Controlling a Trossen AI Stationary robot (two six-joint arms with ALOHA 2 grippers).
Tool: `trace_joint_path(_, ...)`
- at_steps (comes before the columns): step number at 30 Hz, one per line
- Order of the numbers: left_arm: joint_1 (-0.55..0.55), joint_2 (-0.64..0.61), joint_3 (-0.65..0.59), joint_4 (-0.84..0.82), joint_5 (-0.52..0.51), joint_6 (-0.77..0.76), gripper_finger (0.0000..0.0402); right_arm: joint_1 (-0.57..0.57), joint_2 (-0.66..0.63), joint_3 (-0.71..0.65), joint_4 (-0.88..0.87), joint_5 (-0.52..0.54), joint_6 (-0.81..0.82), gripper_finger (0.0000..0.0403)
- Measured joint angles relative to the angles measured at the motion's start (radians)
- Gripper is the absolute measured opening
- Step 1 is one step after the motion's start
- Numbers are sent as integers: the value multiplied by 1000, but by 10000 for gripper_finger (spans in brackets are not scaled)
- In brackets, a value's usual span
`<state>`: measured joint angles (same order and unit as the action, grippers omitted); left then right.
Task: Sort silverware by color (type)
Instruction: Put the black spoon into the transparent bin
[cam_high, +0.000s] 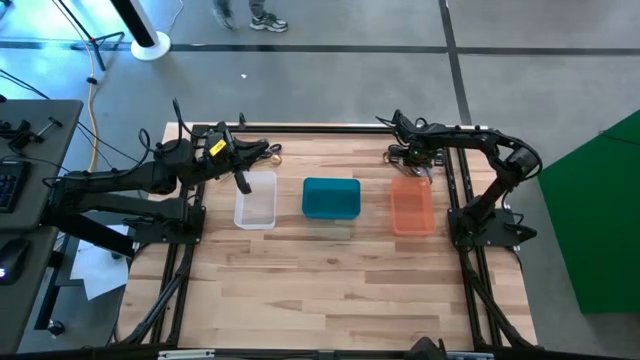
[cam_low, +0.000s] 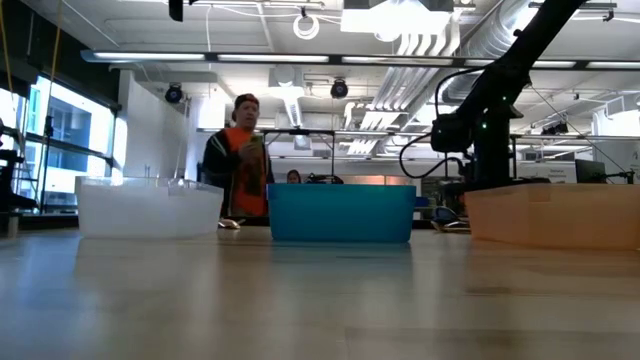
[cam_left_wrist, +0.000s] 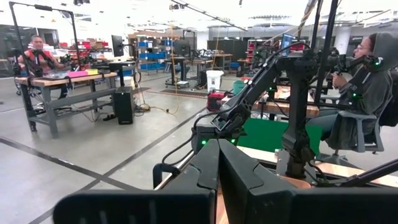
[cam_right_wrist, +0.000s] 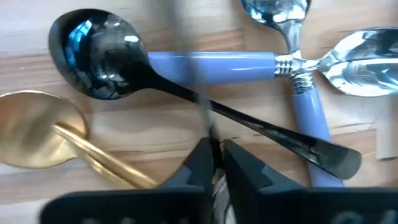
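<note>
Bench: light wooden slatted bench (cam_high: 330, 270) with three bins in a row across its middle.
Bins: clear rectangular plastic bin (cam_high: 256, 201) on the left, teal rectangular plastic bin (cam_high: 331, 198) in the centre, orange rectangular plastic bin (cam_high: 412, 205) on the right.
Silverware: lies on the bench at the far right corner, just beyond the orange bin, under the right arm.
Black spoon: shiny black metal spoon (cam_right_wrist: 99, 53), its thin handle running slantwise across a blue-handled silver utensil (cam_right_wrist: 211, 65).
Other pieces: matte gold spoon (cam_right_wrist: 37, 137) beside the black bowl; a second blue-handled silver utensil (cam_right_wrist: 308, 106) and a silver spoon bowl (cam_right_wrist: 364, 62) next to it.
Right gripper (cam_right_wrist: 214, 158): low over the pile, jaws pressed together right at the black spoon's handle; whether they pinch it cannot be told.
Left gripper (cam_left_wrist: 217, 168): raised over the far left of the bench, near the clear bin, jaws pressed together with nothing between them.
Room: a person in an orange vest (cam_low: 240, 160) stands beyond the bench.
</note>
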<state>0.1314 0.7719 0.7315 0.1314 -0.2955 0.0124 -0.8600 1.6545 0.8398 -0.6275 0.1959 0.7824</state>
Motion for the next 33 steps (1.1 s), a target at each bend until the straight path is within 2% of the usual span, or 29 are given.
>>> trace_joint_path(17,0,0,0,0,0,0,0,-2,-16,-3,-26,-48,-66,2)
trace_joint_path(21,0,0,0,0,0,0,0,-3,-57,-9,-62,-81,-100,1)
trace_joint_path(26,0,0,0,1,0,0,0,-18,-75,-7,-121,-170,-198,1)
trace_joint_path(33,0,0,0,0,0,-5,0,-16,-75,-6,-164,-205,-265,0)
